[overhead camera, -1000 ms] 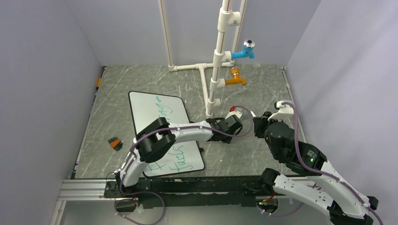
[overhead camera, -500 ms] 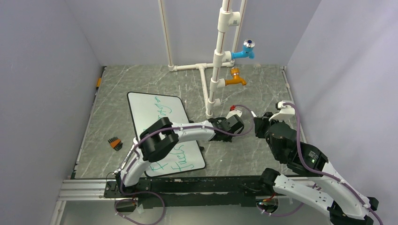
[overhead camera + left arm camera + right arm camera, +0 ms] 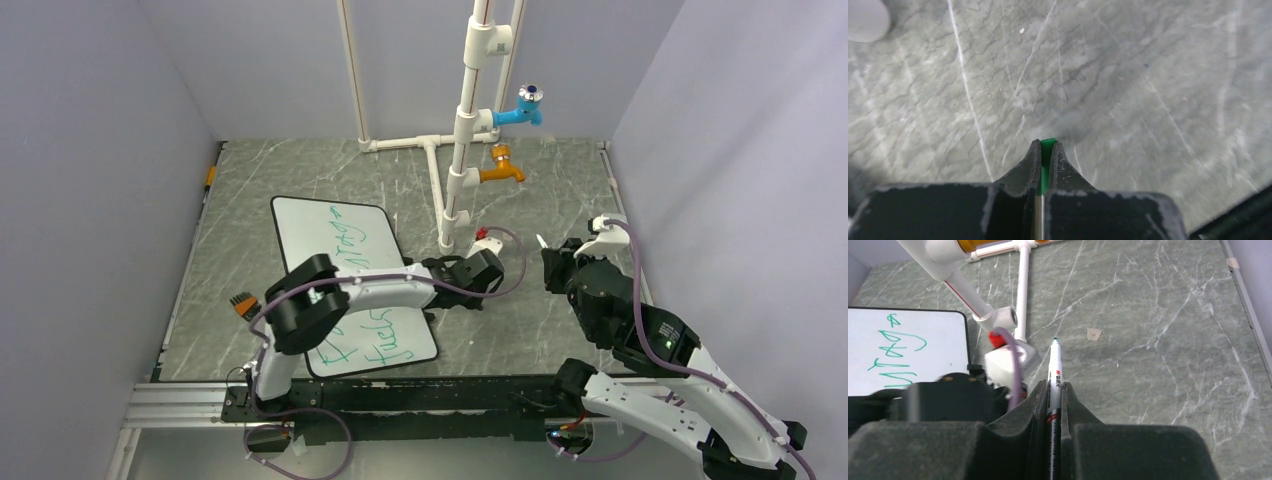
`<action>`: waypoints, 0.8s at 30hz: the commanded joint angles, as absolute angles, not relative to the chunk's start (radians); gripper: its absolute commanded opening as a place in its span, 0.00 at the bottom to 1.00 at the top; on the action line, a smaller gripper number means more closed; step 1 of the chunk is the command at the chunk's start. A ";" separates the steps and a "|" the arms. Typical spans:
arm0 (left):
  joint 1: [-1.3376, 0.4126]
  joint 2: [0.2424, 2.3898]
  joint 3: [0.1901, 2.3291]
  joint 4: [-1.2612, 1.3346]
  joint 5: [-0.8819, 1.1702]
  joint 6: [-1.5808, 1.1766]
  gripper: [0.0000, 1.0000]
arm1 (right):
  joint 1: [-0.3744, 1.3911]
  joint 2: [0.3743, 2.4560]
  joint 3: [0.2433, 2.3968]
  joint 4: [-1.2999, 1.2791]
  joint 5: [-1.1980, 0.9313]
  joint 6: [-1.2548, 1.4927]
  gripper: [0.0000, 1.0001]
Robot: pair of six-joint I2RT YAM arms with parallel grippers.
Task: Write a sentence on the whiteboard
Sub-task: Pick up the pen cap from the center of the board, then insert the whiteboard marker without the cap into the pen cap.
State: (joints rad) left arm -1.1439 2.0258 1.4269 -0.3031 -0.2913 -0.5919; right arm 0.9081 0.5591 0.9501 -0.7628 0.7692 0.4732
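Observation:
The whiteboard [image 3: 300, 225] lies flat on the left half of the table, and its corner also shows in the right wrist view [image 3: 938, 327]. The sentence [image 3: 345, 240] is green handwriting in two lines, partly hidden under my left arm. My left gripper [image 3: 478, 272] hangs just right of the board, above bare table. In the left wrist view my left gripper [image 3: 1047, 145] is shut on a small green marker cap [image 3: 1048, 150]. My right gripper [image 3: 1052, 387] is shut on a white marker [image 3: 1055, 370] whose uncapped green tip points forward. In the top view my right gripper [image 3: 552, 262] is right of the left one.
A white pipe frame [image 3: 458, 150] with a blue tap [image 3: 522, 108] and an orange tap [image 3: 500, 170] stands at the back, its foot close behind my left gripper. A black and orange tool [image 3: 243, 303] lies left of the board. A scrap of tape [image 3: 1093, 333] lies on the table.
My left arm has drawn back to the left, bringing its gripper and the cap closer to the board's right edge. My right gripper has hardly moved.

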 commanded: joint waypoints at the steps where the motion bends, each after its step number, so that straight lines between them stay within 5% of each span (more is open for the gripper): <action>1: -1.160 1.799 1.387 -0.244 -0.297 -0.603 0.00 | 0.911 0.537 0.989 -0.696 0.781 0.438 0.00; 18: -1.143 1.231 1.243 -0.362 -0.597 -0.622 0.00 | 0.910 0.532 0.977 -0.506 0.593 0.344 0.00; 24: -1.032 1.031 1.090 -0.246 -0.502 -0.601 0.00 | 0.911 0.523 0.940 -0.374 0.412 0.282 0.00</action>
